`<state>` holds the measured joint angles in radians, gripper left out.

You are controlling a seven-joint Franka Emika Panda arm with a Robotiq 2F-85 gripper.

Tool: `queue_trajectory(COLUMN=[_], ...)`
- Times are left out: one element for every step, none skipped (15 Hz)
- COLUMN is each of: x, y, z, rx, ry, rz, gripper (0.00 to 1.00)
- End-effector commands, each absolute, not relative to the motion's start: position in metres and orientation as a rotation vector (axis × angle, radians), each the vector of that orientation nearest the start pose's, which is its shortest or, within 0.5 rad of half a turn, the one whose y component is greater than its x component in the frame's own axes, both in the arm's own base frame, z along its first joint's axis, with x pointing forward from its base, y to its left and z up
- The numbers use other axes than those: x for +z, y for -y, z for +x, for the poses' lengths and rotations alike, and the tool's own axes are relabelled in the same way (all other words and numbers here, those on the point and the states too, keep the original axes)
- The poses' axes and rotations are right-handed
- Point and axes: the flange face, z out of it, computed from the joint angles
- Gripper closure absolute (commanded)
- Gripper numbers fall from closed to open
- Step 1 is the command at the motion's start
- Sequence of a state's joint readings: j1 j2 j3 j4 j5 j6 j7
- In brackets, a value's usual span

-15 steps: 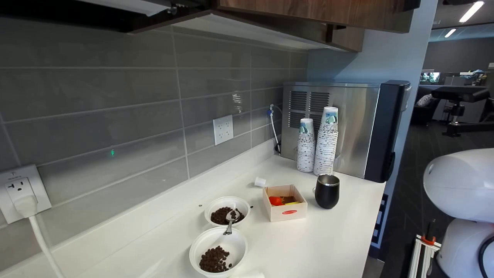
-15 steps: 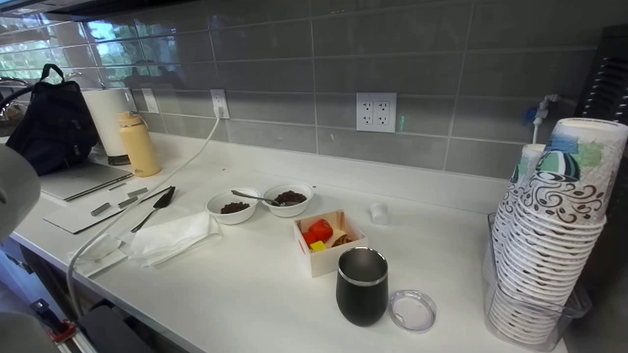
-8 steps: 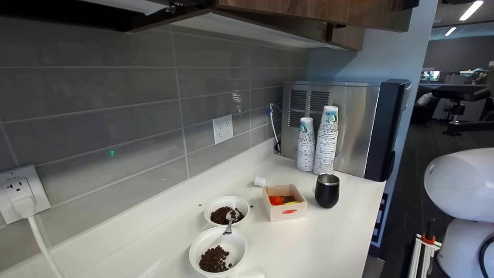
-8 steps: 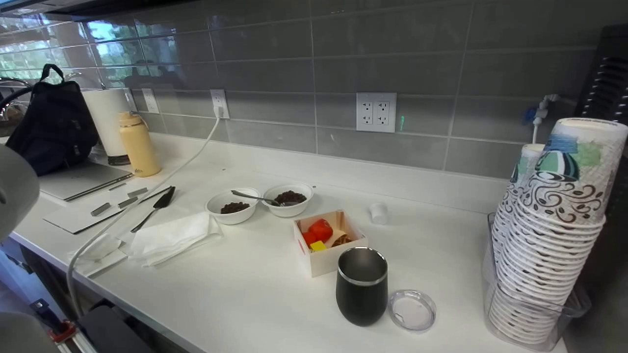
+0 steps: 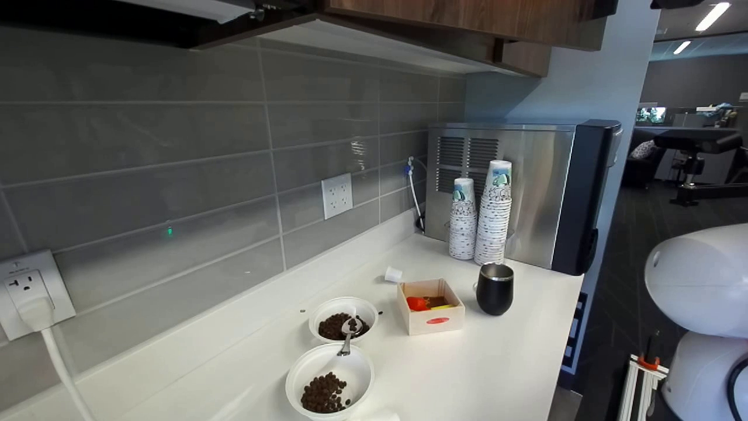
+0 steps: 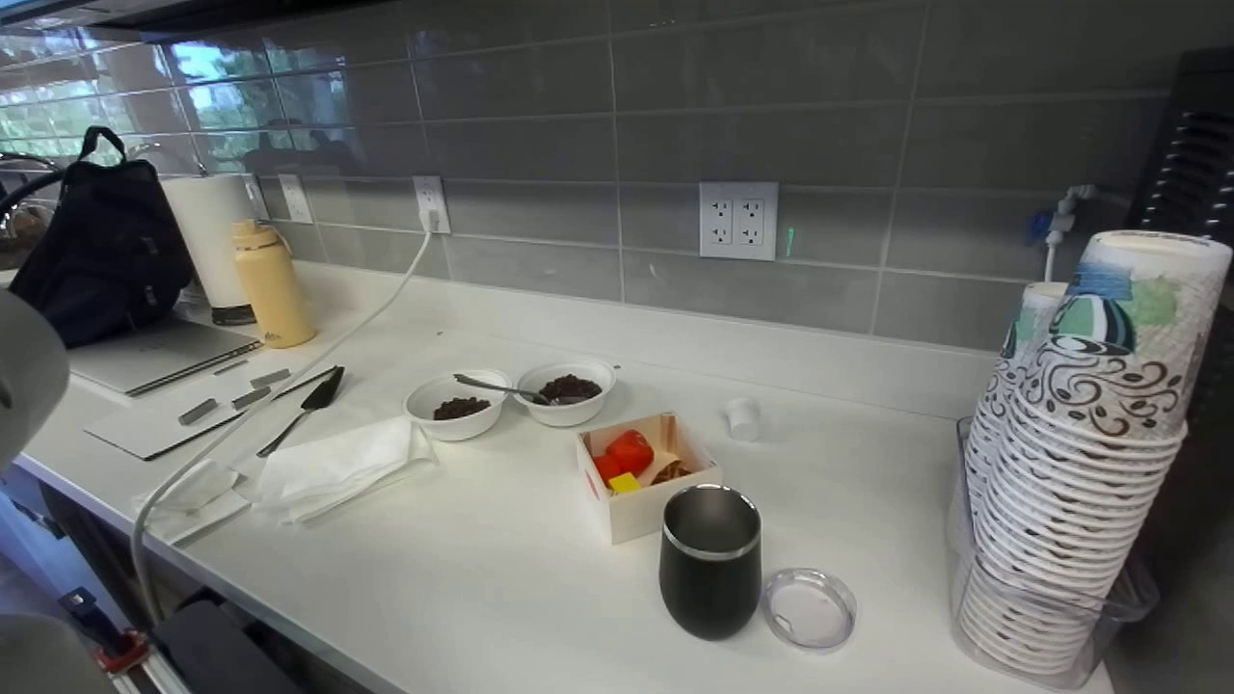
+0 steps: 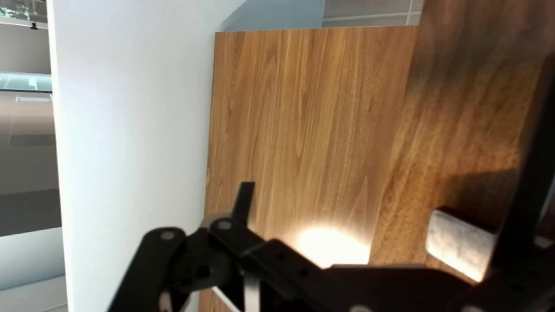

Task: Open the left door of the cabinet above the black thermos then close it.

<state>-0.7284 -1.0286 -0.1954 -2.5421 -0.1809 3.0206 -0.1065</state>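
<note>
The left door [image 5: 461, 14] of the dark brown cabinet [image 5: 529, 58] stands partly open in an exterior view, swung out from the cabinet front. The black thermos [image 5: 495, 289] stands upright on the counter below, also in an exterior view [image 6: 711, 564]. In the wrist view the left door [image 7: 459, 143] is at the right, angled across the neighbouring door [image 7: 299, 121]. My gripper [image 7: 386, 186] is open there, its fingers wide apart, one close to the left door. A pale block beside that finger may be the handle's end. Most of the gripper is outside both exterior views.
Stacked paper cups [image 5: 494, 216] stand before the steel-and-black appliance [image 5: 526, 193]. A small wooden box [image 5: 432, 316], bowls [image 5: 330, 383] and a clear lid [image 6: 810, 609] lie on the counter. A white wall [image 7: 130, 143] borders the neighbouring door in the wrist view.
The left door's free edge has moved left in an exterior view, toward the cabinet front, mostly in the last half second. The white arm link has shifted slightly. The counter objects stay put.
</note>
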Motion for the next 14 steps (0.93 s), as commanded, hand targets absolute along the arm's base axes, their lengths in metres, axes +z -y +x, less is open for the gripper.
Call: queue_trajectory(x=[0.750, 0.753, 0.754, 0.757, 0.760, 0.762, 0.764, 0.766, 0.768, 0.769, 0.770, 0.772, 0.773, 0.774], y=[0.272, 0.274, 0.276, 0.276, 0.276, 0.275, 0.275, 0.274, 0.272, 0.271, 0.268, 0.266, 0.264, 0.261], z=[0.159, 0.169, 0.177, 0.188, 0.198, 0.210, 0.219, 0.229, 0.239, 0.247, 0.256, 0.264, 0.272, 0.279], rx=[1.545, 1.549, 1.553, 1.551, 1.551, 1.554, 1.553, 1.553, 1.558, 1.560, 1.568, 1.572, 1.574, 1.576], ry=[0.683, 0.679, 0.670, 0.667, 0.662, 0.654, 0.647, 0.640, 0.629, 0.623, 0.609, 0.600, 0.591, 0.579], rz=[1.881, 1.899, 1.920, 1.931, 1.943, 1.959, 1.974, 1.994, 2.016, 2.033, 2.064, 2.083, 2.103, 2.122], gripper=[0.00, 0.00, 0.00, 0.00, 0.00, 0.00, 0.00, 0.00, 0.00, 0.00, 0.00, 0.00, 0.00, 0.00])
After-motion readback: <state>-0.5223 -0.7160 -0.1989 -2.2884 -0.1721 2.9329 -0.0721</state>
